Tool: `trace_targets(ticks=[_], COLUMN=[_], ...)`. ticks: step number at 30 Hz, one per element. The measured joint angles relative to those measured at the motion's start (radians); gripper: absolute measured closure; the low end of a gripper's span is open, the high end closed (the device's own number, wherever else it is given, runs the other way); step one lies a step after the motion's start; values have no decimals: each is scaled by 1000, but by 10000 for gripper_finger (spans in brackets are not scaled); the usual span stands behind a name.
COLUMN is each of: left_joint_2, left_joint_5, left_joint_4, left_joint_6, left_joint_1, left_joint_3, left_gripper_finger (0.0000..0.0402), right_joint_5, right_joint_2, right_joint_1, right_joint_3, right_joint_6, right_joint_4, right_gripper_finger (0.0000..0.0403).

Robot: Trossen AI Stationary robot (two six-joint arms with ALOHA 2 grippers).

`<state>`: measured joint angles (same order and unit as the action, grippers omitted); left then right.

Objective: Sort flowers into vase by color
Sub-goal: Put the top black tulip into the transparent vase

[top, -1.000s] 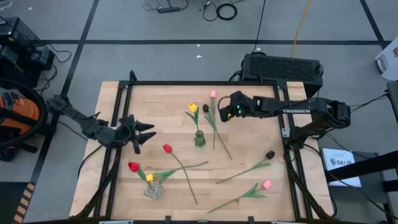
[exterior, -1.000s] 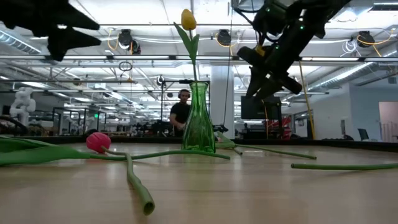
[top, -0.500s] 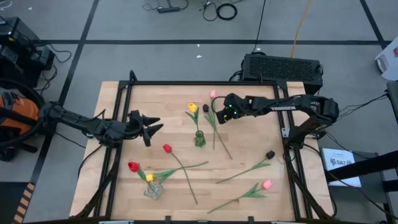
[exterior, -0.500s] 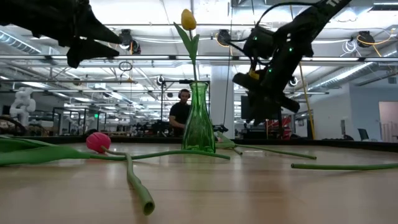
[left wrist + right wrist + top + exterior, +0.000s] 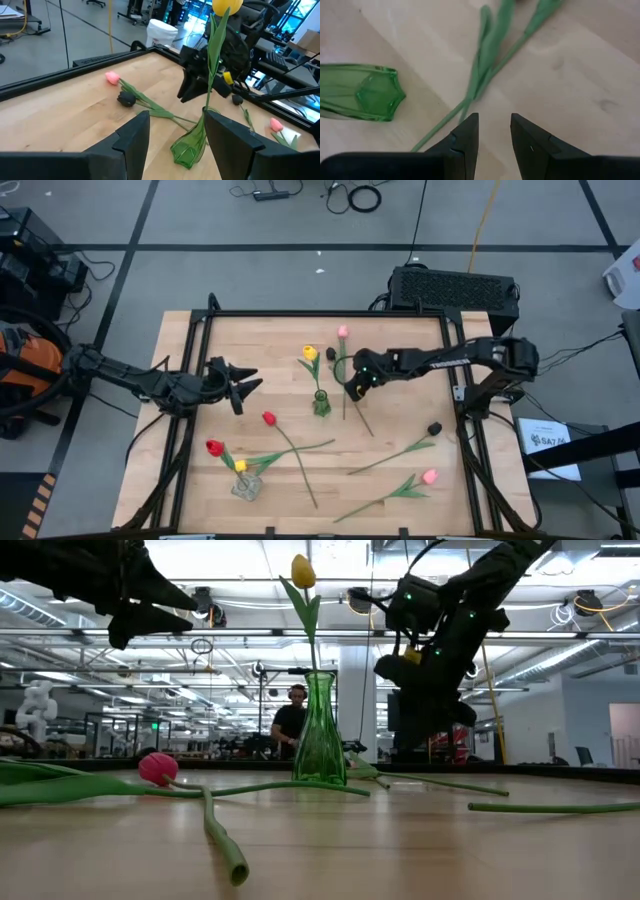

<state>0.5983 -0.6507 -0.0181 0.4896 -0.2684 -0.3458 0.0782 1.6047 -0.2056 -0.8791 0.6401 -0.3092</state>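
Pale wooden table framed in black. Green glass vase, just beside the black right gripper, holding a yellow tulip on a green stem. Near the same gripper, pink tulip and black tulip, green stems beneath its fingers. Well apart from it: another black tulip, another pink tulip. Beyond the black left gripper: red tulip, second red tulip, small yellow head.
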Motion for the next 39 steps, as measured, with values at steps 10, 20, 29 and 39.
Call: trace_targets(ticks=[10,20,29,39], left_joint_2=[3,4,4,4], left_joint_5=[-1,-1,-2,3], left_joint_4=[3,5,0,-34], left_joint_6=[0,1,1,1], left_joint_1=[0,0,0,0], left_joint_3=[0,1,1,2], left_gripper_finger=[206,206,206,206], right_joint_5=[30,75,129,483], right_joint_2=[64,196,151,-274], right_joint_1=[97,176,189,198], right_joint_3=[0,-6,1,4], right_joint_6=[-14,16,18,268], right_joint_4=[79,81,52,-269], right_gripper_finger=[298,302,395,401])
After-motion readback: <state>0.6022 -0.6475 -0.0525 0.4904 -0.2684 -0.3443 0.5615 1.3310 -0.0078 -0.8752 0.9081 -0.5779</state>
